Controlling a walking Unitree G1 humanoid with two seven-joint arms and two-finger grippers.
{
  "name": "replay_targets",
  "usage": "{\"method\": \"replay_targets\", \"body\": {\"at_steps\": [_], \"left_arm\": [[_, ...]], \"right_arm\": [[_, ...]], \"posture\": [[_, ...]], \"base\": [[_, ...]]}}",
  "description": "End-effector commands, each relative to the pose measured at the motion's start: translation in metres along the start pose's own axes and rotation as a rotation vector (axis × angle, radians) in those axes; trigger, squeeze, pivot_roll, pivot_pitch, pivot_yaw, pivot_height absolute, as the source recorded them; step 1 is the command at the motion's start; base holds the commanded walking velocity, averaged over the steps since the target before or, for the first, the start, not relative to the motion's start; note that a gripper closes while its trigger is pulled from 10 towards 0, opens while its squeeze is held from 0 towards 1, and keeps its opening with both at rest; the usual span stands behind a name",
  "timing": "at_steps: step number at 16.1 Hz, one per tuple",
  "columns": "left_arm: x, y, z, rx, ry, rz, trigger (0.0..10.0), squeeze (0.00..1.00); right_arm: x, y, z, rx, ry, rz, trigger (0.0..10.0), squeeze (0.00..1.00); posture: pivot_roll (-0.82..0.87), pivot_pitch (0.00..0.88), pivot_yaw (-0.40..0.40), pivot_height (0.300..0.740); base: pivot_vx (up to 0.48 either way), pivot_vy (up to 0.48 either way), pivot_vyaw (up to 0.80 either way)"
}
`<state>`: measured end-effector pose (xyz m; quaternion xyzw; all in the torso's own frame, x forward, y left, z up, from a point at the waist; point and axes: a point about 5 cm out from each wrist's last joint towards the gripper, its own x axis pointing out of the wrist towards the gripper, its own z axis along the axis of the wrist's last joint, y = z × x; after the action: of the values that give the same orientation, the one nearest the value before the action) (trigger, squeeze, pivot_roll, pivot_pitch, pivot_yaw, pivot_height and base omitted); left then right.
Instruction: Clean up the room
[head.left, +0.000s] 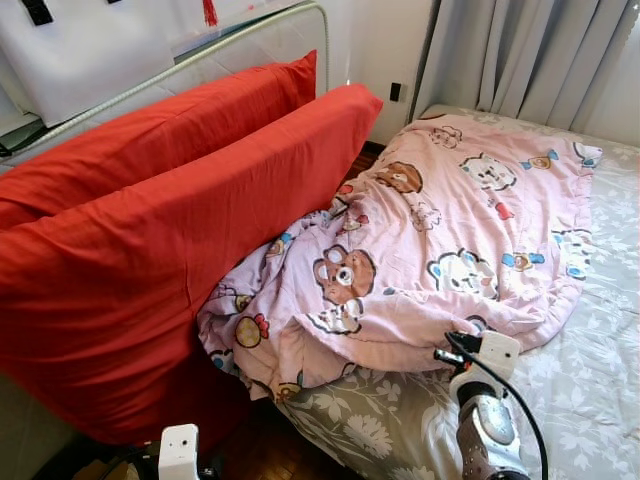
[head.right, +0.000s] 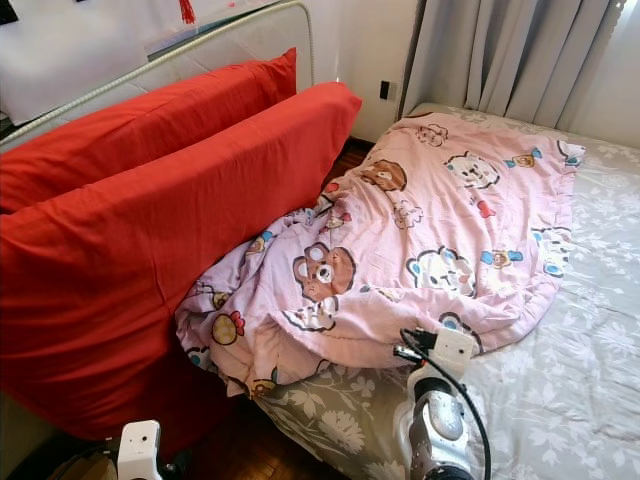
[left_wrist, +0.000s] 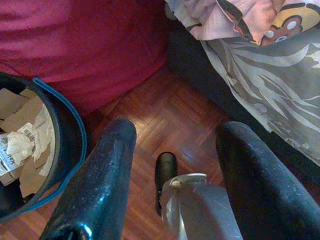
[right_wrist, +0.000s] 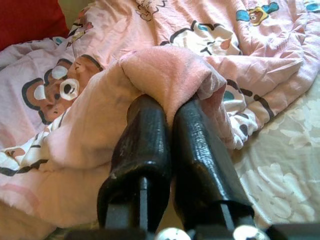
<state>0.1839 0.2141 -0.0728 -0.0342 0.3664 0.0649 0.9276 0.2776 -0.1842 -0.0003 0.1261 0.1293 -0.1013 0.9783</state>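
Nearest the camera, the left claw (left_wrist: 170, 165) is held low over the wood floor (left_wrist: 165, 120) beside the bed, its two black fingers (left_wrist: 100, 180) spread apart with nothing between them. Just beside it a dark bin with a blue rim (left_wrist: 75, 150) is seen, holding crumpled paper and card (left_wrist: 22, 145), a likely place for any rubbish gathered in the tidying.

At the near edge of the bed, the right claw (right_wrist: 167, 107) is pressed together on a fold of the pink cartoon blanket (head.left: 440, 230), the fabric bunched over the fingertips. The grip is judged to be taken at the blanket's near hem, so that the rumpled cover can be drawn or spread flat; that pull is not yet made. The right arm (head.left: 485, 420) is raised above the grey flowered sheet (head.left: 590, 380), its white wrist housing close to the blanket's edge.

The blanket is heaped across the middle of the bed, one corner spilling off the side toward the floor. To the left, two long red pillows (head.left: 170, 240) are propped on edge against the padded headboard rail (head.left: 230, 40), probably stood there to free the mattress. Farthest back, grey curtains (head.left: 520, 50) hang by the wall.
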Motion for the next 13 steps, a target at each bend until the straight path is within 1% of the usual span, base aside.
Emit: {"method": "replay_targets", "body": {"at_steps": [1, 4, 13], "left_arm": [[-0.0022, 0.0041, -0.0059, 0.002, 0.024, 0.010, 10.0, 0.00], [-0.0031, 0.0075, -0.0081, 0.000, 0.038, 0.015, 10.0, 0.00], [-0.0034, 0.0048, -0.0110, 0.001, 0.051, 0.013, 10.0, 0.00]], "right_arm": [[0.0019, 0.0038, 0.0048, -0.009, -0.026, 0.010, 10.0, 0.00], [0.0019, 0.0036, 0.0051, -0.012, -0.029, 0.008, 10.0, 0.00], [0.0019, 0.0031, 0.0051, -0.016, -0.028, 0.002, 10.0, 0.00]], "posture": [[0.05, 0.105, 0.029, 0.740], [0.05, 0.105, 0.028, 0.740], [0.05, 0.107, 0.028, 0.740]], "base": [[0.000, 0.000, 0.00], [0.000, 0.000, 0.00], [0.000, 0.000, 0.00]]}}
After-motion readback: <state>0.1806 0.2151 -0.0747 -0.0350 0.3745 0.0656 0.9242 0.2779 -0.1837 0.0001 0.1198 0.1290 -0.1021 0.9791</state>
